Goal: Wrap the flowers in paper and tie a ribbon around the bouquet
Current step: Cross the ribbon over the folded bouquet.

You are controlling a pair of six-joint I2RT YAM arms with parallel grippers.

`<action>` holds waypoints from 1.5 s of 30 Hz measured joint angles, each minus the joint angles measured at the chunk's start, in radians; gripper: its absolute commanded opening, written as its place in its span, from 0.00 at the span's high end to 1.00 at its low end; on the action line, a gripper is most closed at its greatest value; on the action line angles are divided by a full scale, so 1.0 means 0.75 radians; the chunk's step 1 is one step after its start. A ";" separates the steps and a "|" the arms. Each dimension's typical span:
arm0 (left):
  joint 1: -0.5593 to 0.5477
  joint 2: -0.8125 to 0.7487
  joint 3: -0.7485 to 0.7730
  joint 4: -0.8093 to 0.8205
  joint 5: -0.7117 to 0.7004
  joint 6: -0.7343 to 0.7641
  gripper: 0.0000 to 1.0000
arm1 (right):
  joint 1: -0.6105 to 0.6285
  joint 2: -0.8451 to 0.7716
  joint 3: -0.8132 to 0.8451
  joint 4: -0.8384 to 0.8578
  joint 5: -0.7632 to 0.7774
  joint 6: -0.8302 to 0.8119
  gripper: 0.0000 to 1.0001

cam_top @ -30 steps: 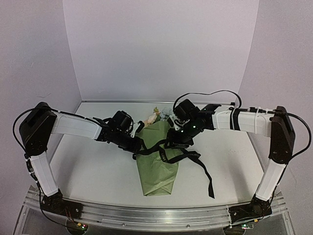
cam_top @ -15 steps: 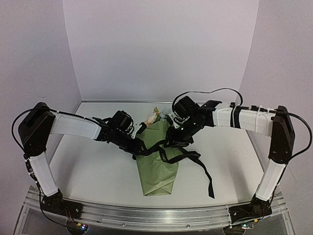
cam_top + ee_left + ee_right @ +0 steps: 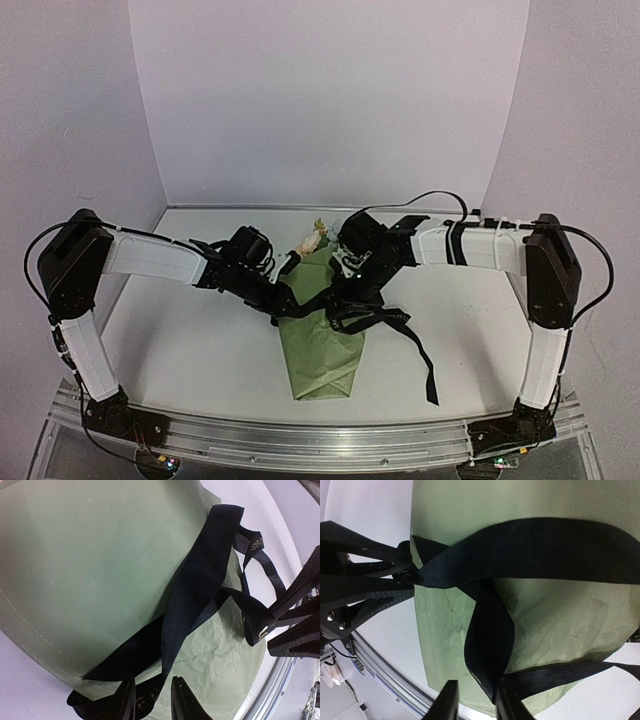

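One bouquet [image 3: 322,345] flat on the table [image 3: 190,340], flowers [image 3: 312,241] at far end; one ribbon [image 3: 195,590] crossed over olive paper [image 3: 100,570] (tail trailing right), between the closing fingers of two: left gripper [image 3: 152,692], right gripper [image 3: 477,694].

The bouquet [image 3: 322,345] lies flat mid-table, its narrow folded end pointing to 6 o'clock and its wide mouth to 12. The paper [image 3: 318,368] shows its olive-green face, smooth across the upper part and crumpled lower down. Cream and pale-blue flowers [image 3: 313,240] peek out at the 12 o'clock end. The black ribbon [image 3: 400,325] crosses the cone about midway, its strands lapped over each other. A loose tail trails off toward 4 o'clock.
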State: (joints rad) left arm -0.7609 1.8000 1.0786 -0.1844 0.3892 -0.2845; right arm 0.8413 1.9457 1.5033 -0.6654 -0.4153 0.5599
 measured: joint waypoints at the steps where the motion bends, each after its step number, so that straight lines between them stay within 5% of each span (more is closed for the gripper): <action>1: 0.000 0.000 0.000 0.000 0.001 0.000 0.78 | 0.003 0.003 0.000 -0.003 -0.003 0.003 0.87; 7: 0.000 0.001 0.000 -0.001 0.002 0.001 0.89 | 0.009 0.004 0.008 -0.009 -0.014 0.024 1.00; 23: 0.000 0.001 0.003 -0.011 0.023 0.010 1.00 | 0.009 0.168 0.194 -0.041 0.072 0.028 1.00; 40: 0.010 -0.001 0.003 -0.011 0.026 0.007 0.99 | -0.005 0.252 0.326 -0.059 0.335 -0.010 1.00; 45: 0.024 -0.010 0.003 -0.011 0.025 -0.005 0.81 | -0.008 0.287 0.359 -0.057 0.361 -0.014 1.00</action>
State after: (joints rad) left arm -0.7429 1.7923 1.0805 -0.1928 0.4078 -0.2881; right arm 0.8352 2.1608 1.7728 -0.7085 -0.1448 0.5495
